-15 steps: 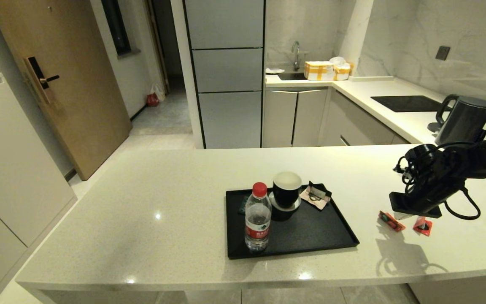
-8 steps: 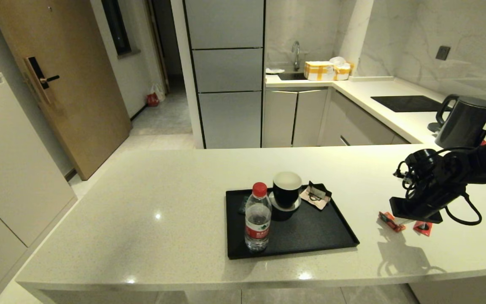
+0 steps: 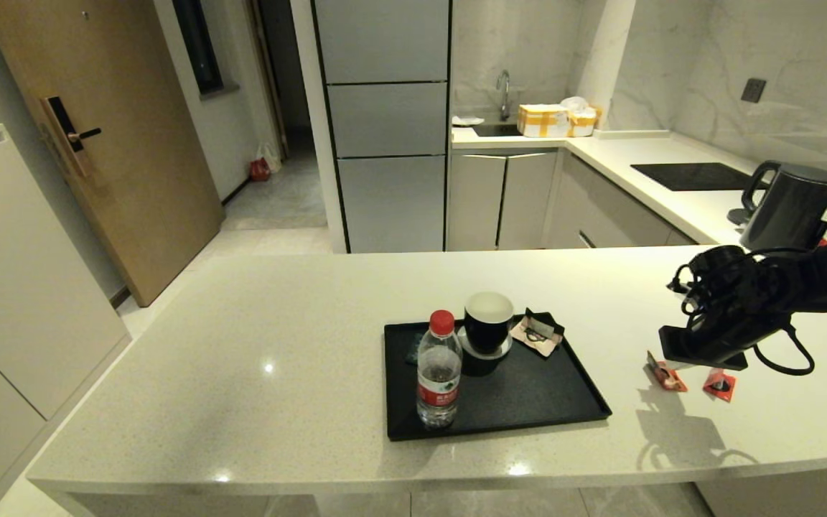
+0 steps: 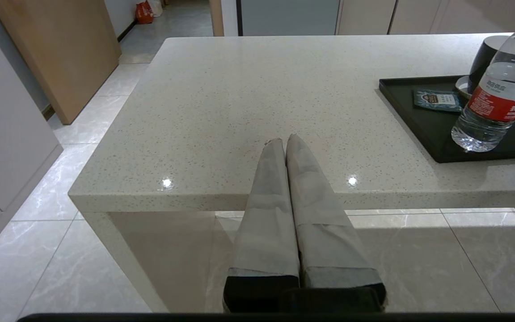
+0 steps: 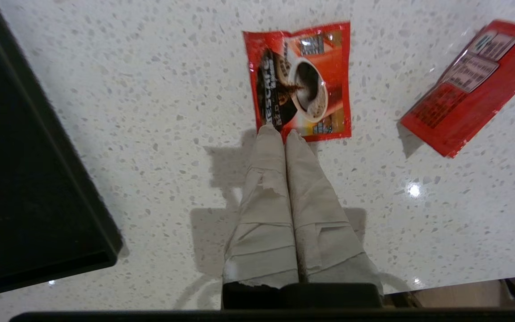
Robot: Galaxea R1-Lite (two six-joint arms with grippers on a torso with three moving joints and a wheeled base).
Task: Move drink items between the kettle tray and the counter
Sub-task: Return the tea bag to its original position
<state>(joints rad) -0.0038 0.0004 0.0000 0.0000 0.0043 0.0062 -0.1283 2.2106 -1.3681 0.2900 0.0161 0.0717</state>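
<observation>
Since a second earlier the right pincer [image 5: 284, 134] had barely moved. It hung above the desk [image 3: 241, 345], fingers pressed together with nothing between them, tips right over the edge of that red sachet [image 5: 301, 80]. My guess was it hovered there to line up a pick, since both sachets were off the tray, lying flat on the desk just past the tray's right rim. The second sachet [image 5: 472, 85] lay a bit further from the tray, printed back up and turned at an angle.

On the tray itself sat the water bottle [image 3: 439, 373], the black cup [image 3: 488, 323] behind it, and some crumpled wrapper [image 3: 539, 332] by the far right corner. A small dark packet [image 4: 435, 99] lay flat at the tray's left side, mostly blocked by the bottle from the head view.

The left pincer [image 4: 285, 141] was parked well left of the tray, off the desk's front edge, fingers closed and empty.

Hard to say from the head view how high the right one was over the sachet; its black body covered the spot.
</observation>
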